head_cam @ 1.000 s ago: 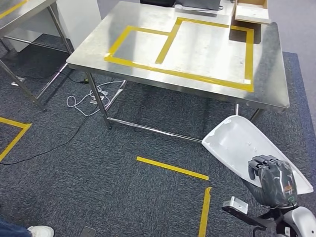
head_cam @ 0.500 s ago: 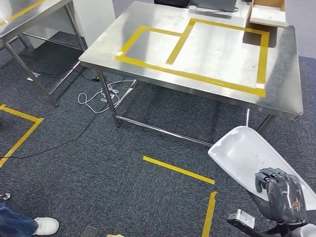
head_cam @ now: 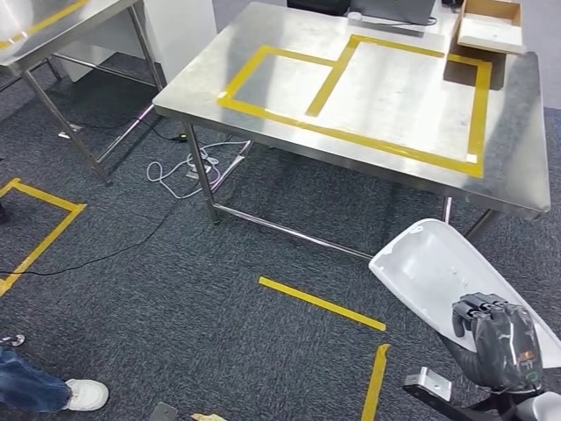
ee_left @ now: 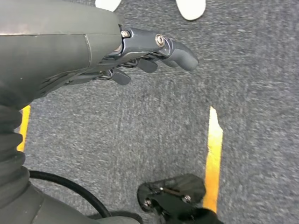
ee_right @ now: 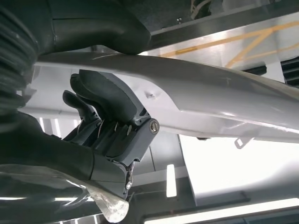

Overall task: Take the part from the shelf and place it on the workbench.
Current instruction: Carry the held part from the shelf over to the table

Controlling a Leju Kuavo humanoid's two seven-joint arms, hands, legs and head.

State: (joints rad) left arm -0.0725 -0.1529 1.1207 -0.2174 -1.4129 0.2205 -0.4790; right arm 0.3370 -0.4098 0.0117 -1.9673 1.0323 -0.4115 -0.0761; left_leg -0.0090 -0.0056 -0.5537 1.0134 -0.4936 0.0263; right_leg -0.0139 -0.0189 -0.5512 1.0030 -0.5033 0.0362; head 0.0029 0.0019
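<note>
Right hand (head_cam: pixel 497 342): wrapped around the white part (head_cam: pixel 436 267), at 4 o'clock.
Left hand (ee_left: pixel 105 46): nothing was held, fingers loosely apart.
Workbench (head_cam: pixel 516 167): seen at 12 o'clock.

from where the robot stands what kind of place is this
Probably a workshop or robot test area, not a home. A stainless steel workbench carries yellow tape marking out zones, more tape strips mark the grey carpet, and loose cables lie under the bench. The right hand holds a white part.
</note>
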